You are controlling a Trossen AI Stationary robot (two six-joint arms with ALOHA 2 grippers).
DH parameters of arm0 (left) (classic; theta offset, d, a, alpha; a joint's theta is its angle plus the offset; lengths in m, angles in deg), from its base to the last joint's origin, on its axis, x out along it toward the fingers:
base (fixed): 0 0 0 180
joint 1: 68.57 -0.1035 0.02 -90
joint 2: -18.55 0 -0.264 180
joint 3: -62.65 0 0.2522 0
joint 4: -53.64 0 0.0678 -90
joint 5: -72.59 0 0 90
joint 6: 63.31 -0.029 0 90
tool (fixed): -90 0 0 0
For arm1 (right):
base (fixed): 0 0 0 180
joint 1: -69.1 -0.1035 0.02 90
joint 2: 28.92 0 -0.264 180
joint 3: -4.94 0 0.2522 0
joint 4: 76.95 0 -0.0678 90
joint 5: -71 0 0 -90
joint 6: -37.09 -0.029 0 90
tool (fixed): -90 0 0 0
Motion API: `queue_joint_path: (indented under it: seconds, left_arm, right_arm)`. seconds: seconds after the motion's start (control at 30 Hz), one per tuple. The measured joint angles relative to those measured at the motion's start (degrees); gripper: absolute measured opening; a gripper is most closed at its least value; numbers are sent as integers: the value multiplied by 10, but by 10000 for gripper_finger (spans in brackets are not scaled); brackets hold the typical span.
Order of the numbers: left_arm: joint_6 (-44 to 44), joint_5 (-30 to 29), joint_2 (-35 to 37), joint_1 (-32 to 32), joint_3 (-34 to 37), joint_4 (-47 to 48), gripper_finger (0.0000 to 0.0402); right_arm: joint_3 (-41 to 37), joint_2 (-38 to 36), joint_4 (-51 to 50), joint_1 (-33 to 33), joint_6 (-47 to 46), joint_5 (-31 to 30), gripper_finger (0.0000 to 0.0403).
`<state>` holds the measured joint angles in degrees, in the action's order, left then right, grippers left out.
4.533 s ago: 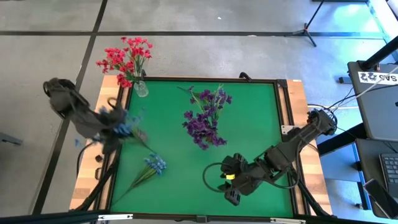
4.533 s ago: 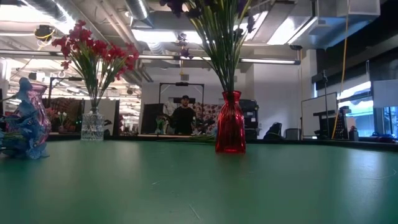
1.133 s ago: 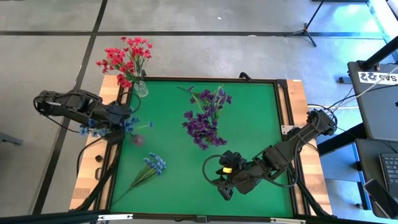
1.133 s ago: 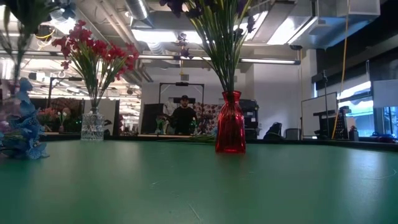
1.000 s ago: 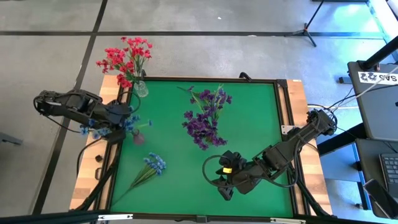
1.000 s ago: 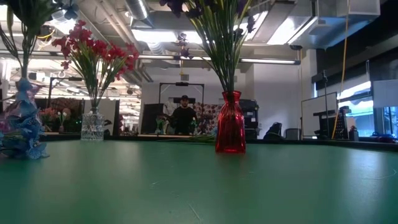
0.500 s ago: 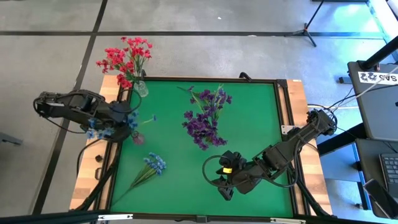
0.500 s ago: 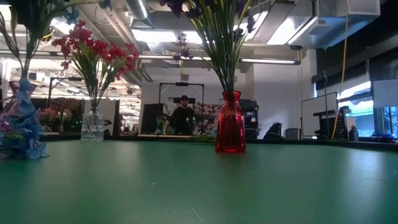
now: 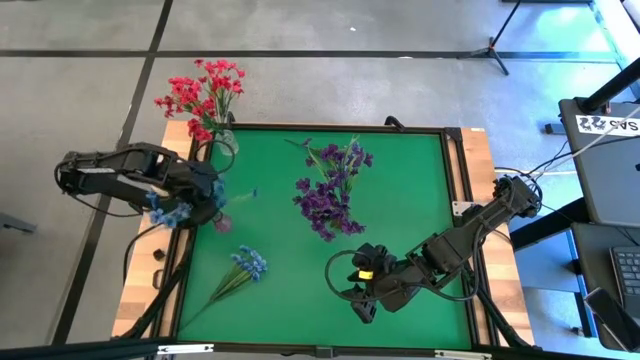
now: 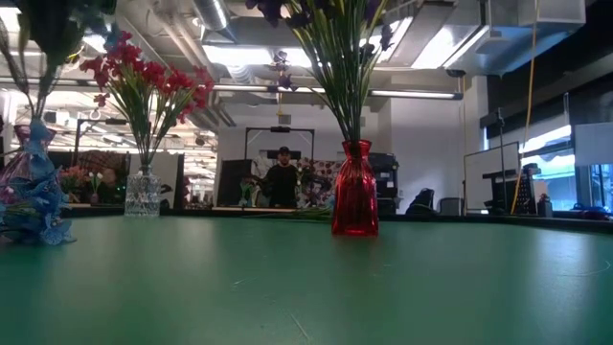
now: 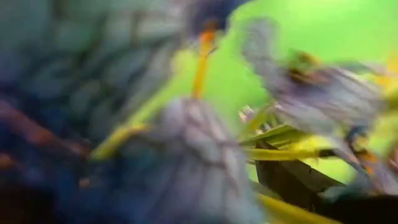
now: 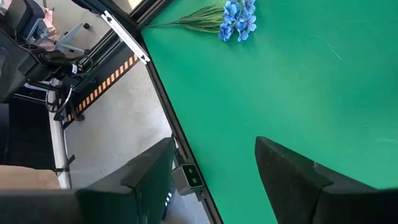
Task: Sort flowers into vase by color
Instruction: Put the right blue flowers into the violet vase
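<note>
The fingers (image 12: 292, 177) of the right gripper (image 9: 362, 298) stand wide apart with nothing between them, parked well above the green mat (image 9: 400, 170) at the lower centre of the high view, where that arm simply waits. The change is on the other side: over the last few seconds the left gripper (image 9: 207, 192) has carried a light-blue sprig (image 9: 168, 212) in from the frame's left edge and brought it down over the blue-and-pink vase (image 10: 34, 182). In the low view green stems now rise out of that vase's neck at the far left, where a few seconds ago there were none. I judge this sprig is seated in its vase. Whether the left gripper has let go of it I cannot tell, since my left wrist view is filled with blurred blossoms and stems. The red-pink flowers (image 9: 203, 95) stand in their clear vase (image 10: 142, 195) at the upper left and the purple flowers (image 9: 330, 190) in the red vase (image 10: 354, 196) at centre, so what remains is one last blue sprig (image 9: 245, 266) lying flat on the mat at lower left. The left arm reaches in from the left edge, elbow bent, its wrist swung round over the vase at the mat's left border.
</note>
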<state>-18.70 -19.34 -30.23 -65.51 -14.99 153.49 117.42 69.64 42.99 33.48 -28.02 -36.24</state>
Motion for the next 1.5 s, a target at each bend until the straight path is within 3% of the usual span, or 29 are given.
queue_joint_path:
  seconds: [0.13, 0.37, 0.67, 0.87, 1.0, 1.07, 1.17, 1.5]
  left_arm:
    - [-5, 29, 0, 0, 0, 0, 160]
    - [-4, -53, 0, 0, 0, 0, 156]
    - [14, -40, 0, 0, 0, -15, 175]
    - [9, -33, 2, 5, 0, -31, 97]
    - [3, -33, 5, 8, 0, -31, 22]
    - [11, -33, 5, 8, 0, -31, 10]
    - [16, -21, 7, 8, 0, -31, 25]
    - [21, 4, 22, 8, 0, -46, 126]
  right_arm:
    - [0, 0, 0, 0, 13, 0, 230]
    - [0, 0, 41, 20, 93, -32, 230]
    - [0, 0, 216, 68, 290, -49, 230]
    - [0, 0, 297, 83, 398, -79, 230]
    - [0, 0, 300, 96, 415, -82, 230]
    - [0, 0, 299, 103, 418, -82, 230]
    - [0, 0, 298, 118, 449, -78, 230]
    - [0, 0, 300, 168, 572, -13, 230]
